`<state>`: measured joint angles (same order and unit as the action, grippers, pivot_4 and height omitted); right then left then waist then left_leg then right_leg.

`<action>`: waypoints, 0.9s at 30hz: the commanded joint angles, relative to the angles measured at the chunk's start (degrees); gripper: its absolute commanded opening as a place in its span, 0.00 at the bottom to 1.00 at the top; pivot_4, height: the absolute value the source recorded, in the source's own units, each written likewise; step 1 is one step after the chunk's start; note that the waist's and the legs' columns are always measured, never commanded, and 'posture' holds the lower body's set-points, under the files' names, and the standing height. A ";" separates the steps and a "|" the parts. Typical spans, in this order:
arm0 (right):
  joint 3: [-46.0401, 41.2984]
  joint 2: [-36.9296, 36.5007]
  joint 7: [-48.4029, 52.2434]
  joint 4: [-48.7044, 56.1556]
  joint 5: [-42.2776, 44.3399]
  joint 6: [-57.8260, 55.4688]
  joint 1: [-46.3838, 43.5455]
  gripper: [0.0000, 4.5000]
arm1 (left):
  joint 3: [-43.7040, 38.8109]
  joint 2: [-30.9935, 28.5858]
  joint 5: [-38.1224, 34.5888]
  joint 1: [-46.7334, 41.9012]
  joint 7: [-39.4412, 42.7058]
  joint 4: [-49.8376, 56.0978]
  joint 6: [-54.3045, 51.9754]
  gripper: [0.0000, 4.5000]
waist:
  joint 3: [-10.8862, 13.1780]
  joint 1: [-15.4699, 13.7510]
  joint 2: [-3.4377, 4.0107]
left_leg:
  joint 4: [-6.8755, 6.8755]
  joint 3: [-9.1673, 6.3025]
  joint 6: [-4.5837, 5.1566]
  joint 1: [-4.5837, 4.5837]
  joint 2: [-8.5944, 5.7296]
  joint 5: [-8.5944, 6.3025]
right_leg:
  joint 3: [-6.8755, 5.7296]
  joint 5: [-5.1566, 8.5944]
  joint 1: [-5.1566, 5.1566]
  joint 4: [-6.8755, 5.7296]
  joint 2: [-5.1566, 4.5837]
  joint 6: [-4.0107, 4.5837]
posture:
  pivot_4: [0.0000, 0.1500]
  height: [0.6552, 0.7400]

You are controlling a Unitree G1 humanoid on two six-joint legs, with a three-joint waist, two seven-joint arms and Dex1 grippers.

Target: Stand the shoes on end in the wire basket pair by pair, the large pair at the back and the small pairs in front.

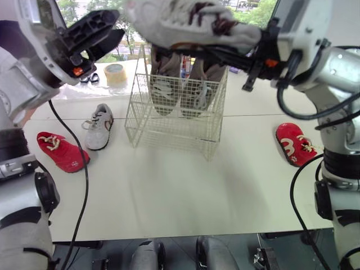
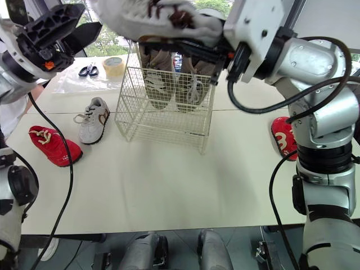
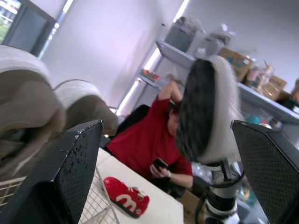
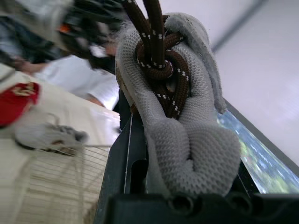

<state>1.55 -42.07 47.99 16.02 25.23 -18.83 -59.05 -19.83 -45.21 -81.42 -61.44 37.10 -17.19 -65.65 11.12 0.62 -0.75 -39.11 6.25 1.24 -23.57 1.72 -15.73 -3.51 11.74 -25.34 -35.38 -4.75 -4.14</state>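
Note:
The wire basket (image 1: 169, 126) stands mid-table with a large grey-brown pair (image 1: 180, 84) on end at its back. High above the basket my right gripper (image 1: 185, 52) is shut on a small grey shoe with brown laces (image 1: 191, 21), which lies roughly level. Its laces and knit upper (image 4: 187, 140) show close up in the right wrist view. My left gripper (image 1: 109, 35) hangs open and holds nothing, up to the left of the basket. Another grey-white shoe (image 1: 99, 126) lies on the table left of the basket. One red shoe (image 1: 61, 151) lies further left and another (image 1: 295, 144) far right.
A tape roll (image 1: 115, 74) and scissors (image 1: 90, 79) sit on a plastic sheet behind the left shoes. A person in a red top (image 3: 149, 140) sits at the right end of the table. The table's front half is bare.

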 commanded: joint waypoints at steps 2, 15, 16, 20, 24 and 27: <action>1.41 0.56 4.29 -0.80 -3.80 6.84 -2.01 0.15 | 1.87 -0.73 3.64 -3.33 4.86 0.76 -2.17 1.00 | 0.00 0.11 -0.01 | 0.00 0.01 -0.05 0.00 0.00 0.03 | 0.00 0.00 -0.01 -0.01 0.00 0.00 | 1.00 1.00; 2.83 3.09 7.07 -3.45 -8.91 11.96 -1.71 0.15 | 3.17 -0.54 8.92 -5.88 14.10 -0.16 -6.56 0.38 | 0.01 0.19 -0.02 | 0.01 0.00 -0.13 0.00 0.03 0.07 | 0.00 0.00 -0.05 -0.08 0.03 0.00 | 1.00 1.00; 2.68 3.06 7.11 -3.51 -9.07 12.08 -1.66 0.15 | 3.06 -0.43 9.02 -5.99 14.15 -0.10 -6.76 0.26 | 0.01 0.19 -0.02 | 0.01 0.00 -0.13 0.00 0.03 0.07 | 0.00 0.00 -0.05 -0.08 0.03 0.00 | 1.00 1.00; 2.34 3.05 6.83 -3.45 -9.24 11.14 -1.04 0.15 | 1.43 0.70 9.78 -6.48 11.86 -0.72 -6.04 0.06 | 0.01 0.10 -0.02 | 0.00 -0.01 -0.13 0.00 0.03 0.07 | 0.00 0.00 -0.05 -0.08 0.02 0.00 | 1.00 1.00; -0.05 2.53 5.03 -2.01 -5.80 3.37 1.59 0.45 | -3.90 2.70 7.06 -4.95 6.07 -0.10 -5.04 0.06 | 0.01 0.06 -0.02 | -0.01 -0.02 -0.13 0.00 0.03 0.07 | 0.01 0.00 -0.04 -0.10 0.01 0.00 | 1.00 1.00; -7.23 3.69 -0.86 -0.52 1.92 -7.05 5.14 0.79 | -9.82 6.57 3.75 -1.55 -0.85 3.52 -1.35 0.06 | 0.00 0.08 -0.04 | -0.01 -0.03 -0.13 0.00 0.04 0.07 | 0.01 -0.01 -0.04 -0.11 -0.03 0.00 | 1.00 1.00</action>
<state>-0.62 -38.85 50.31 14.46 23.02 -21.23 -54.53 -24.22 -38.88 -74.46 -62.73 39.25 -16.19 -70.40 11.12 0.70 -0.80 -39.12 6.21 1.11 -23.57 1.76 -15.65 -3.50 11.73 -25.38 -35.52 -4.81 -4.13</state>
